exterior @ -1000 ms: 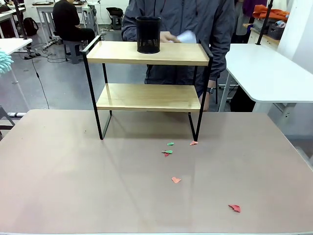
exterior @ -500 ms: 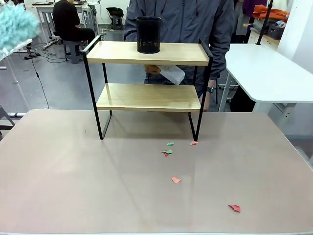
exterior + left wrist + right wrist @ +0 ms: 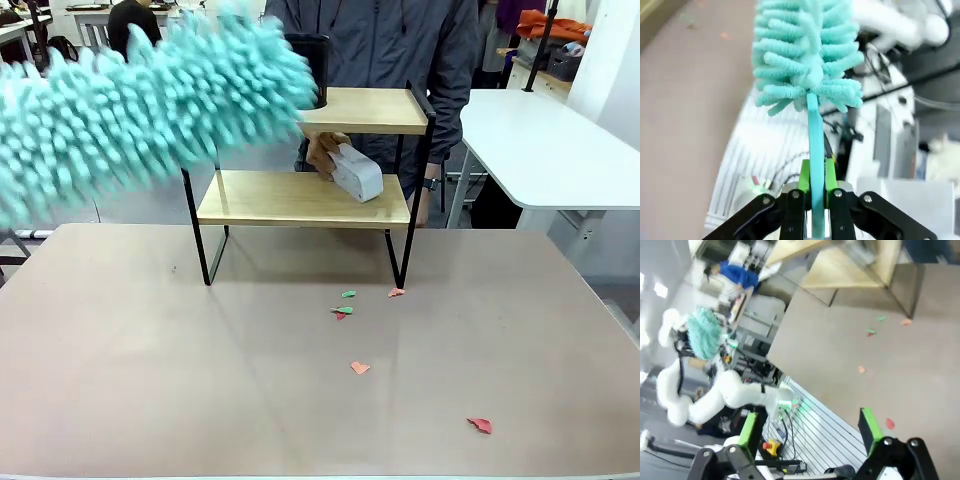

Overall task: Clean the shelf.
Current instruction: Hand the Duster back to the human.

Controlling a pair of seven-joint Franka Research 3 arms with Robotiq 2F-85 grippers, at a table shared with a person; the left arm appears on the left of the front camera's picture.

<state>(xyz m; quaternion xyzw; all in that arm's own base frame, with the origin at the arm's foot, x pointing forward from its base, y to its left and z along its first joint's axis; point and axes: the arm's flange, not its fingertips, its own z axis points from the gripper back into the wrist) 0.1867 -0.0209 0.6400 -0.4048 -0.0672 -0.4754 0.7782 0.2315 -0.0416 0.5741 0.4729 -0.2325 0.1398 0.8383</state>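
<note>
Where the tools stand: left tool (image 3: pixel 816 182) is clenched on the thin teal stem of the duster (image 3: pixel 807 60), with a green pad pressed to either side of it; right tool (image 3: pixel 809 427) hangs released, fingers wide apart and nothing between them.
Worktop: matt brownish-grey worktop (image 3: pixel 150 380), flat and bare near the camera apart from a few paper scraps (image 3: pixel 360 368), red and green, scattered between the front edge and the shelf's feet.
Duster: fat brush of soft teal chenille strands on a slim plastic stem. In the front view it is blurred, at the height of the top board and across its left end (whether it touches the wood I cannot tell).
Shelf: the shelf (image 3: pixel 290 198) stands upright at the far side of the worktop on thin black legs. It has two pale wooden boards, smooth and flat, with raised black rails at the ends.
How it will handle: I judge it stiff but light. A push high up could slide or rock it, so sweeps should be gentle. The best hold would be a black upright or an end rail, not a board edge.
On top: black mesh cup (image 3: pixel 316 65), half hidden behind the duster; it looks light and easy to knock over.
Behind: person's hand (image 3: pixel 322 152) reaches between the boards from the far side. It holds a whitish box or tub, too blurred to say which, just above the lower board.
</note>
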